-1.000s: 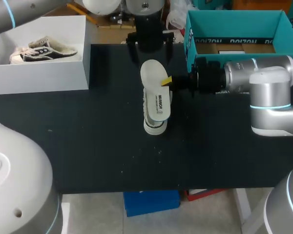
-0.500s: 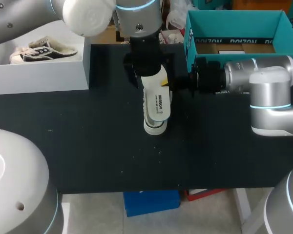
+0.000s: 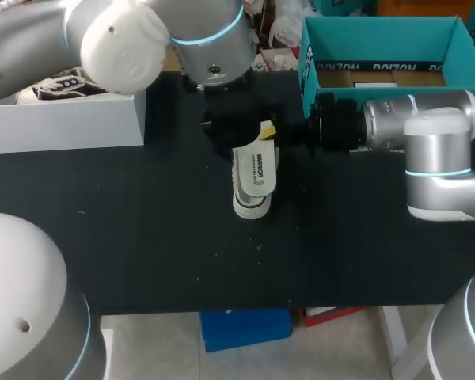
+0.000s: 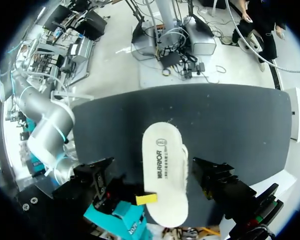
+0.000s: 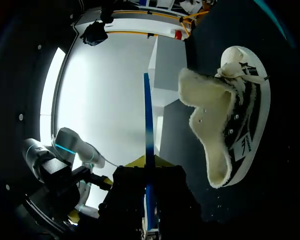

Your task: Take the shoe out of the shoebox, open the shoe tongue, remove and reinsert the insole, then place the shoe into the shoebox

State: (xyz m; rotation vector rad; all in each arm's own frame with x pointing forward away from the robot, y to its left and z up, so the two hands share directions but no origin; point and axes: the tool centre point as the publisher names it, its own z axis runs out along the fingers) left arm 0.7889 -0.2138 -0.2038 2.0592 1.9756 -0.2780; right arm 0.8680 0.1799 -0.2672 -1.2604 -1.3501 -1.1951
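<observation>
**Insole poised over the sneaker**

The right gripper [image 5: 146,162] clamps the white foam insole [image 4: 165,175] by one edge, just above the black-and-white fleece-lined sneaker [image 5: 230,125], likely to steer it back inside. The left gripper [image 4: 154,166] straddles the insole, its fingers spread and clear of it. The teal cardboard shoebox [image 3: 380,47] stands close to the sneaker.

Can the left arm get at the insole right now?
Probably yes. The left gripper sits over the insole with open fingers on either side of it and nothing between. The right gripper pinches only its edge.
</observation>
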